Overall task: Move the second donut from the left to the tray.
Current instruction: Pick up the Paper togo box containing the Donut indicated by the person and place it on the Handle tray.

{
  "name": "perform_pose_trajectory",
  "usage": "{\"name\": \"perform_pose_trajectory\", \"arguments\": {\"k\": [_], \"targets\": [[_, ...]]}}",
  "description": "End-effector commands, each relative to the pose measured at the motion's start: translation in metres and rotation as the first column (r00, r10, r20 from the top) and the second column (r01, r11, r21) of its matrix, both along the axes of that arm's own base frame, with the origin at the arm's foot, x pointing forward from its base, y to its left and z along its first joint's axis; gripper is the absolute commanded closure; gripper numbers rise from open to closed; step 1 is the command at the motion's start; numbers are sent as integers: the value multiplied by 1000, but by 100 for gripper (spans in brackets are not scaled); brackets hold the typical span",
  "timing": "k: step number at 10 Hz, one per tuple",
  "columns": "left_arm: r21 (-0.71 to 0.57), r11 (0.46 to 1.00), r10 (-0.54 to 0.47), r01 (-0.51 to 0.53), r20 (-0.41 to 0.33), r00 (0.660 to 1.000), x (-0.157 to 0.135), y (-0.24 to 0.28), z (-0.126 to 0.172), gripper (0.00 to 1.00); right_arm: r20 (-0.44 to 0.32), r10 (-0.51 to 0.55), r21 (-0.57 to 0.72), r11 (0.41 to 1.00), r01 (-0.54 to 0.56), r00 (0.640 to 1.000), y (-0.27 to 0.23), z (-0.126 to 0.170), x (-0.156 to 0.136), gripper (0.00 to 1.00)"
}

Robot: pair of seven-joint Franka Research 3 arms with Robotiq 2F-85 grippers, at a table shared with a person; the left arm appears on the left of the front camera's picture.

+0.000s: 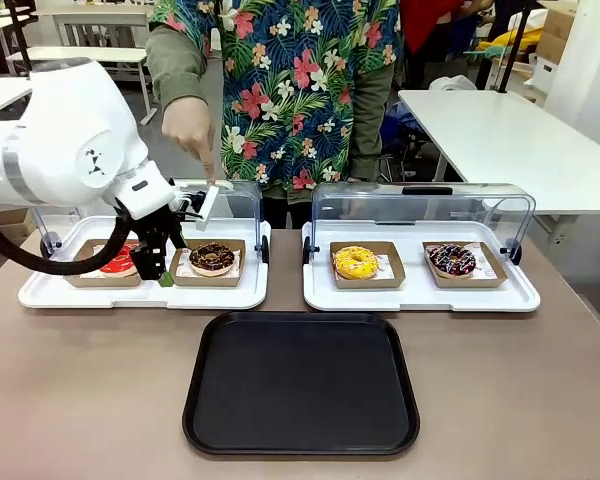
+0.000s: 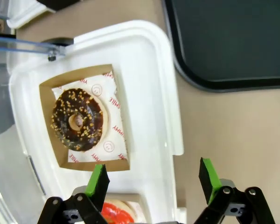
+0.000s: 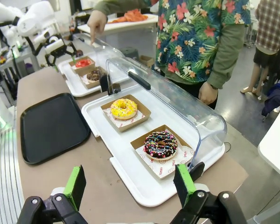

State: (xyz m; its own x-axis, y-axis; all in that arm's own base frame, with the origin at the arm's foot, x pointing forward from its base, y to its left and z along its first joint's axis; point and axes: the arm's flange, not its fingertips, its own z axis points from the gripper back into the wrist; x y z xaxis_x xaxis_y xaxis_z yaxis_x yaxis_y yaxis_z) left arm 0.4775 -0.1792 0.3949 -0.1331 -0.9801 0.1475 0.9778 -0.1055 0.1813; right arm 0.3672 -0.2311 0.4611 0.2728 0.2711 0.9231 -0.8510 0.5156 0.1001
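left gripper (image 1: 156, 268) open beside the second donut from the left (image 1: 212, 258)

front view: the gripper stands at 9 o'clock of this donut, which lies in its cardboard holder (image 1: 208, 281) on a white tray (image 1: 40, 292). the black tray (image 1: 300, 450) is at 5 o'clock. a person's hand (image 1: 188, 128) touches the raised clear lid (image 1: 242, 205). left wrist view: jaws wide apart, holding nothing. right wrist view: right gripper (image 3: 130, 186) open too.

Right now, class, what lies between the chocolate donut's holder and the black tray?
Left wrist view: between chocolate donut's holder and black tray lie the white tray's rim, then bare brown table.
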Motion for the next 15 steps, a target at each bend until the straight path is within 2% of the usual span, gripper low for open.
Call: {"name": "perform_pose_trajectory", "arguments": {"k": [1,4,9,15], "targets": [[54,997,44,-46,23,999,15,-1,-9,0,40,4,10,1000,-5,999,-1,2,3,0],[78,996,37,-37,2,999,29,1,-30,0,40,4,10,1000,-5,999,-1,2,3,0],[72,997,31,-32,22,999,36,1,-53,0,40,4,10,1000,-5,999,-1,2,3,0],[72,997,35,-38,41,999,39,0,-69,0,40,4,10,1000,-5,999,-1,2,3,0]]}}
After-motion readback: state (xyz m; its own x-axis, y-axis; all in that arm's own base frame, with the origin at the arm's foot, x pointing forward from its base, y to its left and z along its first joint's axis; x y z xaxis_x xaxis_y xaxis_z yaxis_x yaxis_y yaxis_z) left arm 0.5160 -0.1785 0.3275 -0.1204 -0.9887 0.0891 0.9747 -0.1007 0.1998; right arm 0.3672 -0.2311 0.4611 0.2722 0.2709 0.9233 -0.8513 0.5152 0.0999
